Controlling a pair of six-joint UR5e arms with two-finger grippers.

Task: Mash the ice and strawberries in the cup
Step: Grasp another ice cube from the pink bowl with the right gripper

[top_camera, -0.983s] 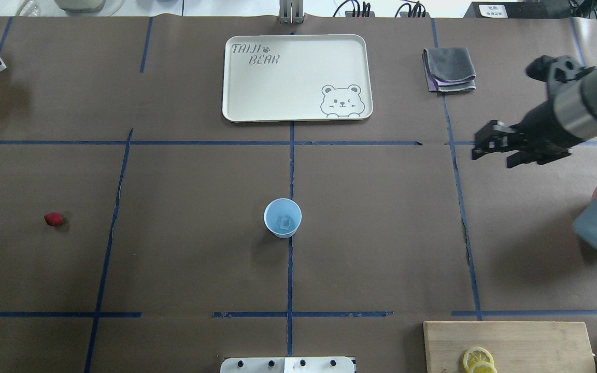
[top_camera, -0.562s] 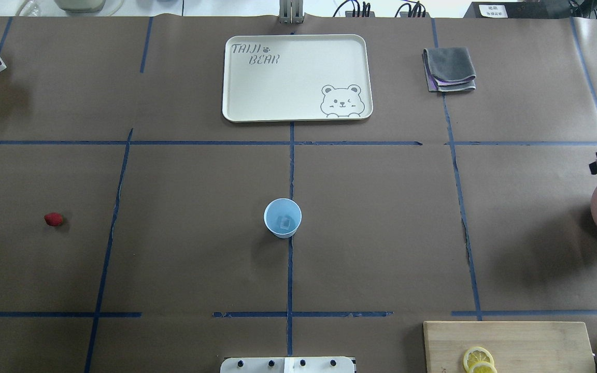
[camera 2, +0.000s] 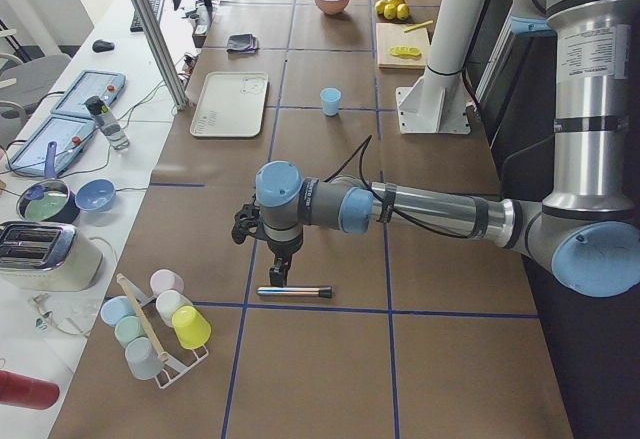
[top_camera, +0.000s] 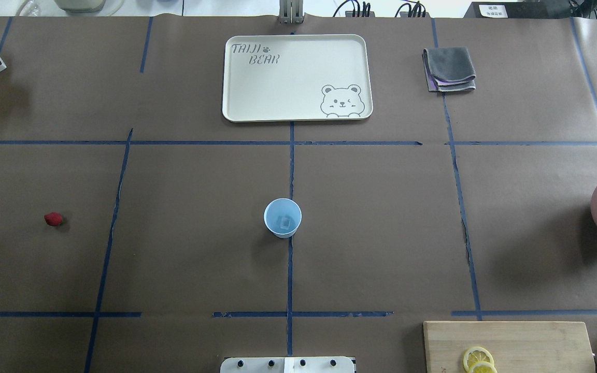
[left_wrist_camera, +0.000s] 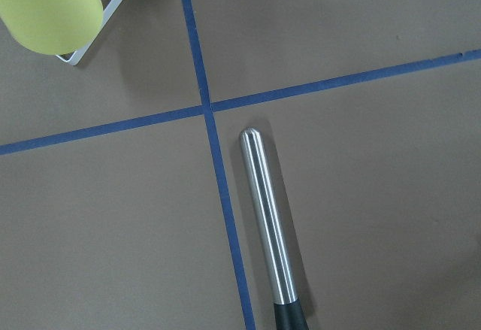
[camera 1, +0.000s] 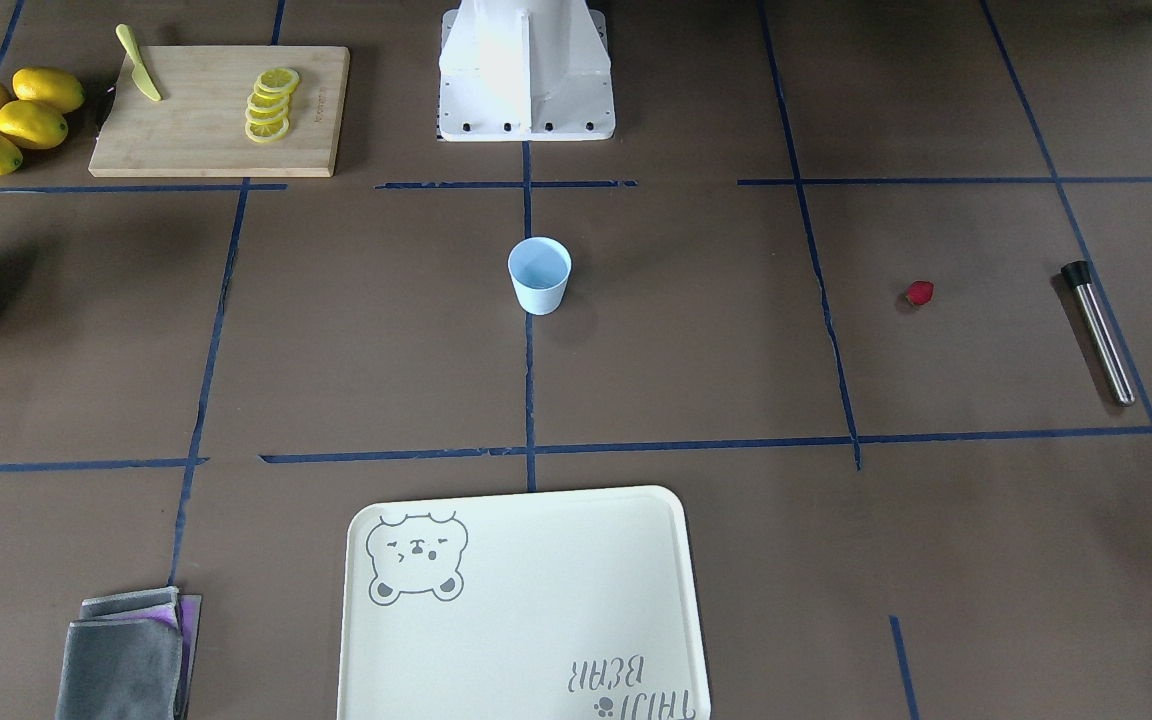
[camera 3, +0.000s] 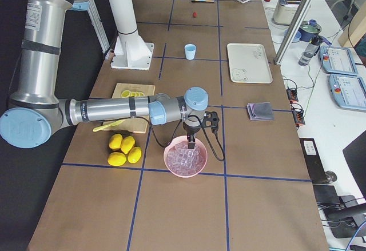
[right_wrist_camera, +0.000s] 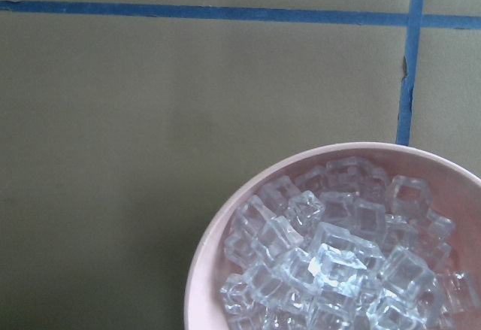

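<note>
1. One lump of ice (top_camera: 284, 223) lies in the cup (top_camera: 282, 218) in the overhead view; the strawberry (top_camera: 53, 219) sits well apart on the left.
2. Left side view: the left gripper (camera 2: 277, 277) hangs over the metal rod (camera 2: 294, 291); how wide it is, I cannot tell.
3. Right side view: the right gripper (camera 3: 190, 144) hangs over the bowl (camera 3: 186, 165) of ice, its opening unclear. You are probably loading ice; next, carry more to the cup.

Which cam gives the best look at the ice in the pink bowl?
Right wrist-mounted: ice close up, single cubes clear. Exterior right shows the pink bowl whole but small; overhead and front-facing clip it at the edge.
</note>
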